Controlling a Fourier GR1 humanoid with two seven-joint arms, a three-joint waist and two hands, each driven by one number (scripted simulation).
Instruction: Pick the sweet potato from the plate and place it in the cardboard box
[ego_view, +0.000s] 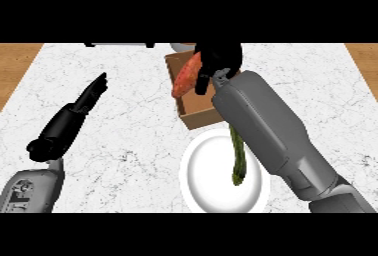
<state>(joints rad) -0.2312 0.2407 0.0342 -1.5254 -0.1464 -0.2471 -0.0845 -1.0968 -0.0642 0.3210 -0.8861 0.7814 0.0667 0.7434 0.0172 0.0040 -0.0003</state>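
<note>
Above cardboard box (198, 107): held sweet potato (186, 76)

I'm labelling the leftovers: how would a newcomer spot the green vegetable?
Start at the white plate near the marble counter's front edge, just below the cardboard box. The asparagus spear lies along the plate's right side. It is thin, long and green, unlike the fat orange sweet potato over the box.

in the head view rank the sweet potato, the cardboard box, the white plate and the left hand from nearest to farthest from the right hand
1. sweet potato, held in the right hand.
2. cardboard box, directly beneath.
3. white plate, below the box.
4. left hand, far left.
</note>
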